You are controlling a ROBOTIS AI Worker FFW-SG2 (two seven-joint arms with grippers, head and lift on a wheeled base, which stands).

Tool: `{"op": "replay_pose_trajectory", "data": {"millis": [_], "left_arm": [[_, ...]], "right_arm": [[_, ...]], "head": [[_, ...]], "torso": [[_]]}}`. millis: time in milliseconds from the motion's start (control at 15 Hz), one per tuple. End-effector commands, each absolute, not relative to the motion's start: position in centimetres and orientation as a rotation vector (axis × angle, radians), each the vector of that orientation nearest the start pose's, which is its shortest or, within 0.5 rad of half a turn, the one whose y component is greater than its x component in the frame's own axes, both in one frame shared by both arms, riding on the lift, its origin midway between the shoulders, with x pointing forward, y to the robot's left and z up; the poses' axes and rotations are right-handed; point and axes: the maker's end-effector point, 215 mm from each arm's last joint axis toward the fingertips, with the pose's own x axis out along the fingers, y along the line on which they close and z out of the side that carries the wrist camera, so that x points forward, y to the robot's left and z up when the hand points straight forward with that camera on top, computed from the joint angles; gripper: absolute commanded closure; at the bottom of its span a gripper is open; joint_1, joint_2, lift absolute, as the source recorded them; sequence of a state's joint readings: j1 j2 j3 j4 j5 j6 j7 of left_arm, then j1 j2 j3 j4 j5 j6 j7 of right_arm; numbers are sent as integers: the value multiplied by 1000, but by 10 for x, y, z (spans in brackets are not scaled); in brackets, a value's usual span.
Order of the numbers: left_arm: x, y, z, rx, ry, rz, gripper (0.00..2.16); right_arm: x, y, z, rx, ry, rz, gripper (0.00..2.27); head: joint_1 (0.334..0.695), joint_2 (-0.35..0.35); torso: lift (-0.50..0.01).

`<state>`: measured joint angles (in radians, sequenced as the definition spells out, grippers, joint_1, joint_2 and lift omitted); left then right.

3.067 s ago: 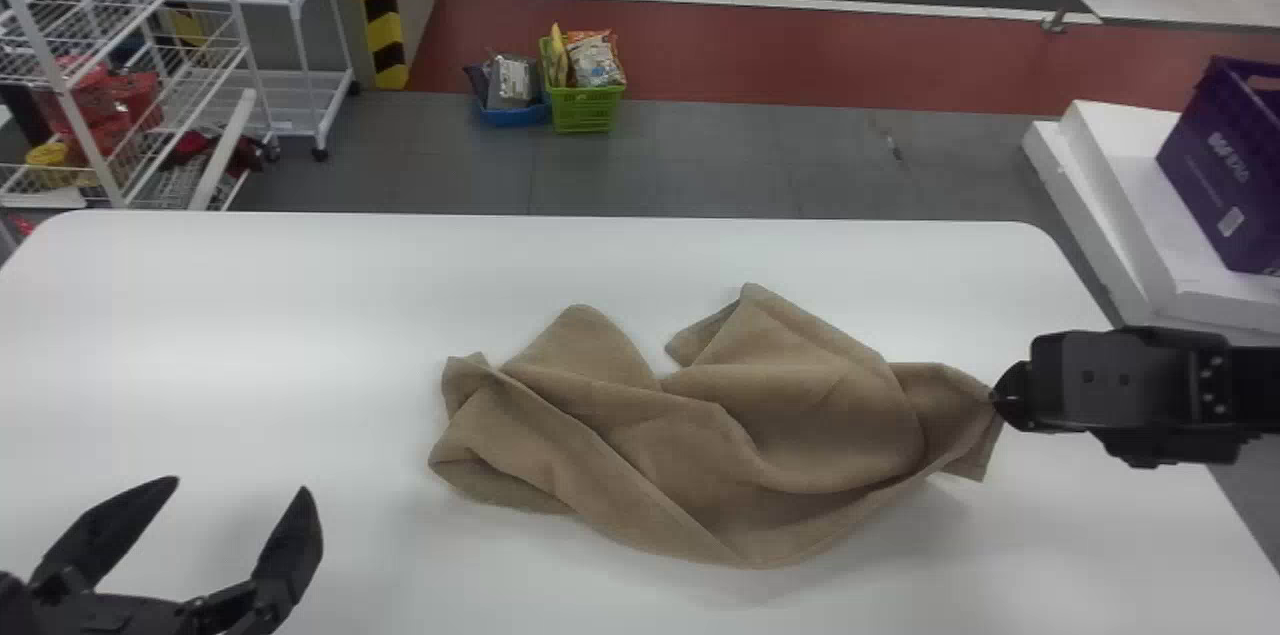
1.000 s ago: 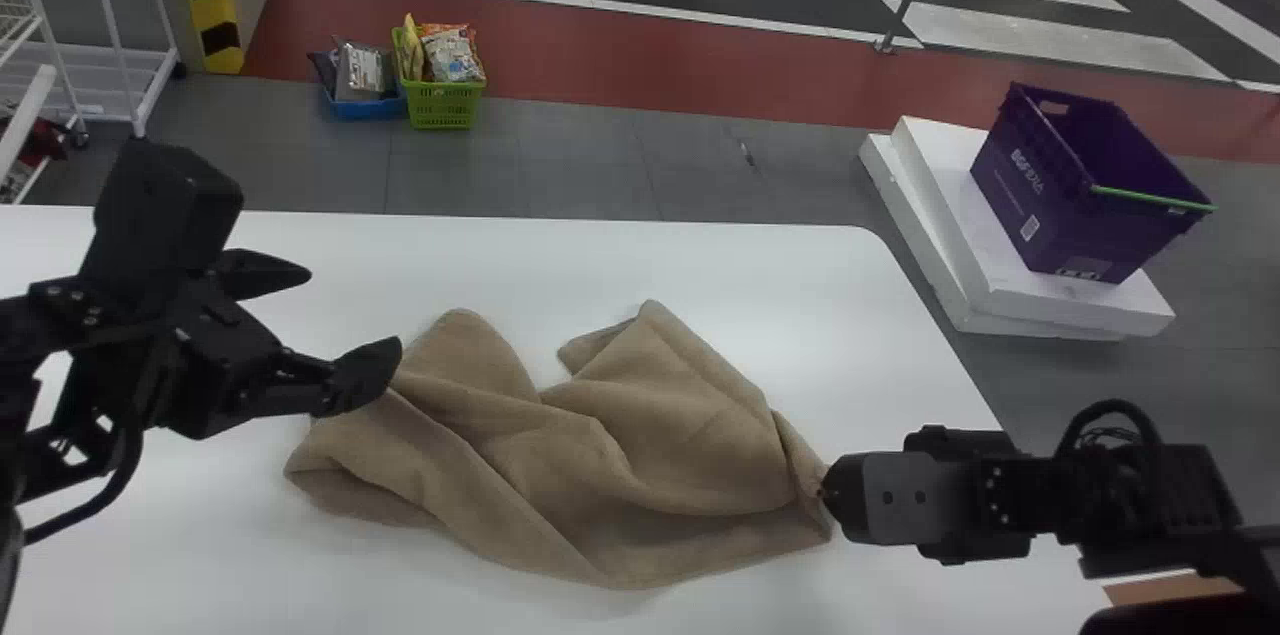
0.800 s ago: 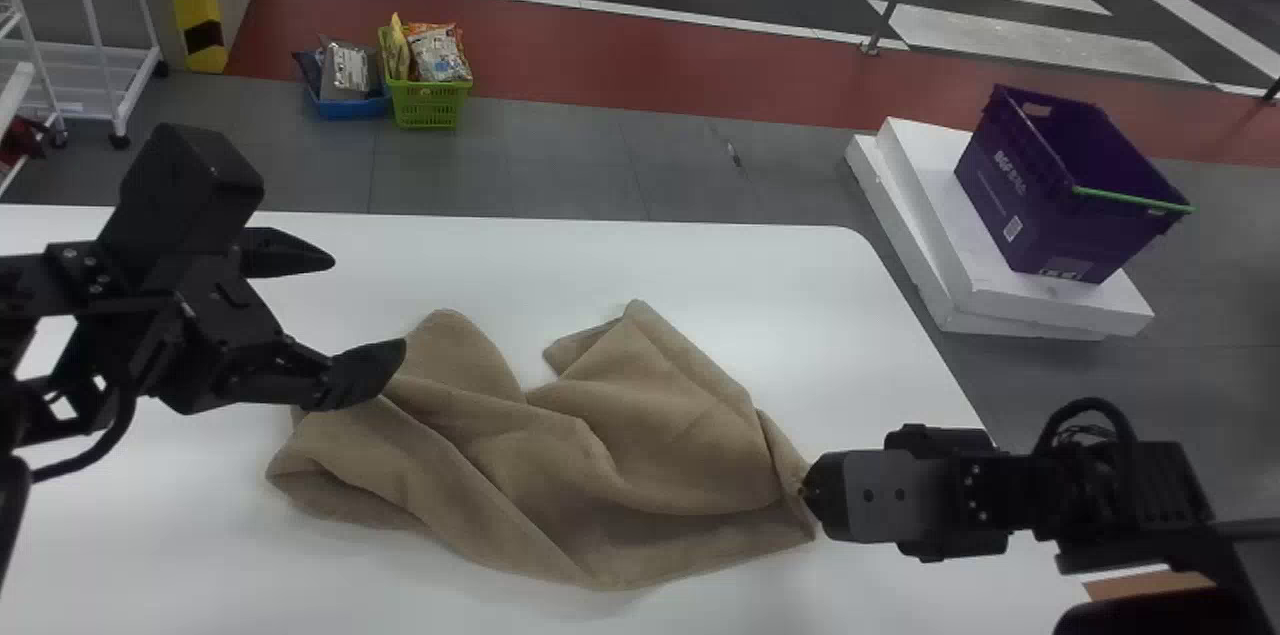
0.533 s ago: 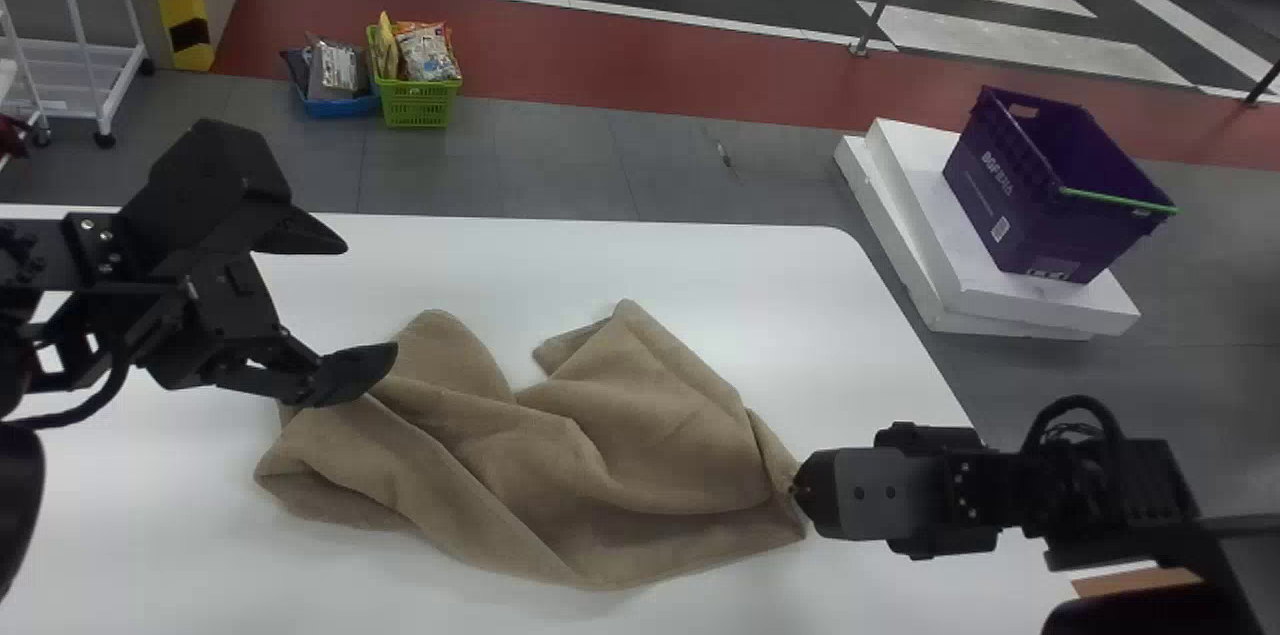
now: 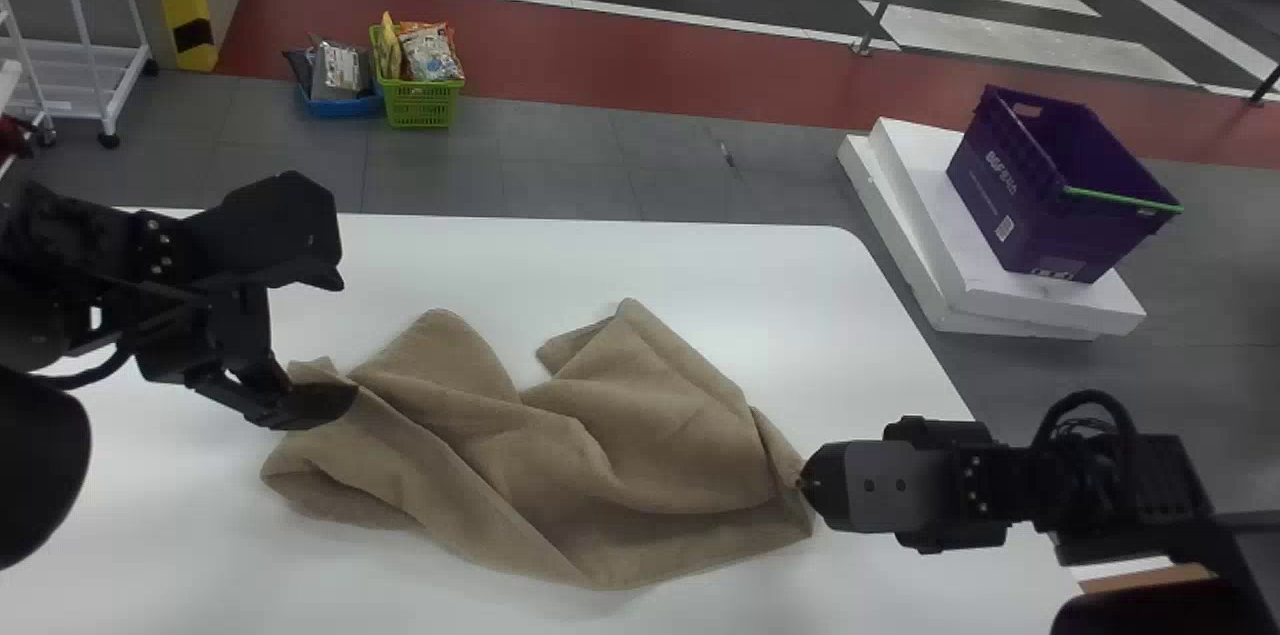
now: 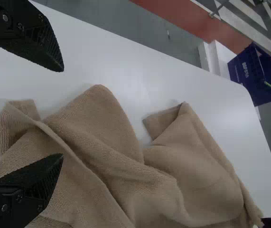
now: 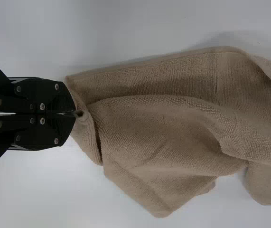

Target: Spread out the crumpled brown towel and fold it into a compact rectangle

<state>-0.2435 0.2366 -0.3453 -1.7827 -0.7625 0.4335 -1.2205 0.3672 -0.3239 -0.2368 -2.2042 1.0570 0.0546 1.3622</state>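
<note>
The right pincer (image 5: pixel 806 484) pinches the brown towel's (image 5: pixel 640 445) right end, and the left pincer (image 5: pixel 340 340) is wide open by its left end.

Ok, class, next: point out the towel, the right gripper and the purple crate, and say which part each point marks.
Towel (image 5: pixel 650 415): head view, on its crumpled middle.
Right gripper (image 7: pixel 74 114): right wrist view, between its fingertips.
Purple crate (image 5: pixel 1030 215): head view, on its outer side wall.

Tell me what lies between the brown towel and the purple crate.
Past the brown towel, the head view shows white tabletop, grey floor, then the white slabs under the purple crate.
</note>
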Motion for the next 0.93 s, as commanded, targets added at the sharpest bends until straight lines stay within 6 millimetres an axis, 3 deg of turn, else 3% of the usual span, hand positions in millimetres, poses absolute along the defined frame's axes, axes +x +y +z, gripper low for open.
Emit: {"op": "replay_pose_trajectory", "data": {"millis": [0,133,467,867], "left_arm": [[524,82,-386,980,517,-1068,235],[523,83,-392,1030,537,-1058,360],[527,89,-407,1096,575,-1035,360],[540,101,-412,1115,590,-993,417]], "right_arm": [[378,-325,-398,-1294,768,865,1166],[380,-323,-397,-1296,764,865,1166],[382,-321,-396,-1298,756,867,1166],[387,-318,-392,-1302,744,863,1166]], "head": [[695,-297],[695,-295],[695,-288],[695,-267]], "torso": [[-127],[-127],[-127],[-127]]}}
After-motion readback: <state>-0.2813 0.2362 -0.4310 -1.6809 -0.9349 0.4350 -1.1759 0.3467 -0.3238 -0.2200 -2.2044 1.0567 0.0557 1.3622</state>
